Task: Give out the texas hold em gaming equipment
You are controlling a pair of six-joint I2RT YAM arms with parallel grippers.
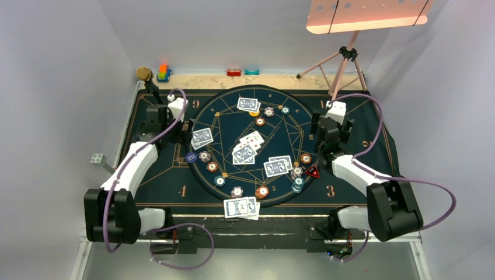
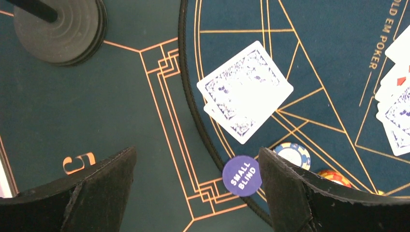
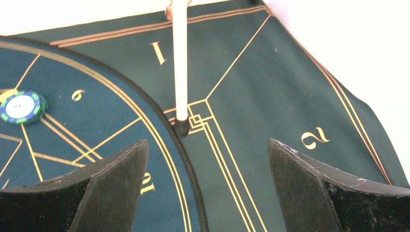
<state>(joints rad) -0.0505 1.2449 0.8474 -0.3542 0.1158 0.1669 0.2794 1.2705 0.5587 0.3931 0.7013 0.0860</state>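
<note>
Pairs of blue-backed playing cards and striped poker chips are spread over the round poker mat. A red-black triangular marker sits at its right. A dark-blue "small blind" disc rests on the mat's left rim, just inside the right finger of my left gripper. That gripper hangs open above the felt with nothing held. A card pair lies ahead of it. My right gripper is open and empty over the mat's right rim. A teal chip lies far to its left.
A microphone stand base stands far left of the left gripper. A tripod leg's foot rests on the felt straight ahead of the right gripper, under a pink music stand. Small toy blocks line the back edge.
</note>
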